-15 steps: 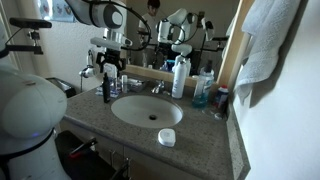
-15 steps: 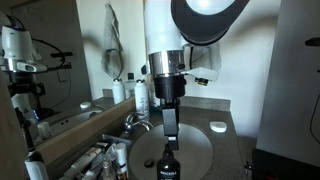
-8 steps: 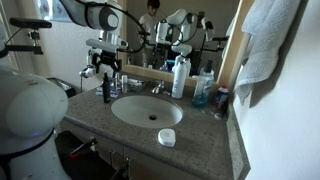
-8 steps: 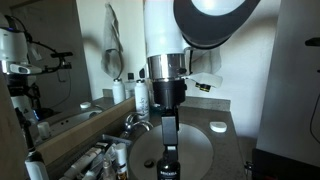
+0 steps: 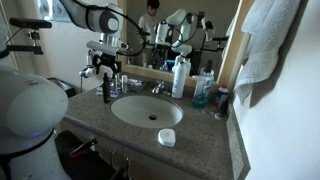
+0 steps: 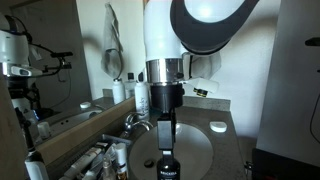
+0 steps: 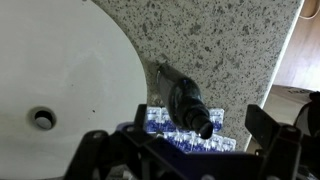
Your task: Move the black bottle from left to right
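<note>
- Speckled bathroom counter [image 5: 200, 128], with a sink [image 5: 147, 110] set in it.
- Claw [image 5: 106, 71] hangs spread wide over the black bottle [image 5: 105, 90].
- Looks light, rigid, slick and tippy; grip the body, below the neck.

The black bottle [image 5: 106, 88] just under the black gripper [image 6: 165, 138] is black all over. The counter [image 7: 220, 40] below is speckled grey granite, and the sink [image 7: 60, 70] alongside is plain white. Well off from the gripper there's a white bottle [image 5: 180, 78] with a white top, then a translucent blue-teal bottle [image 5: 201, 92].
</note>
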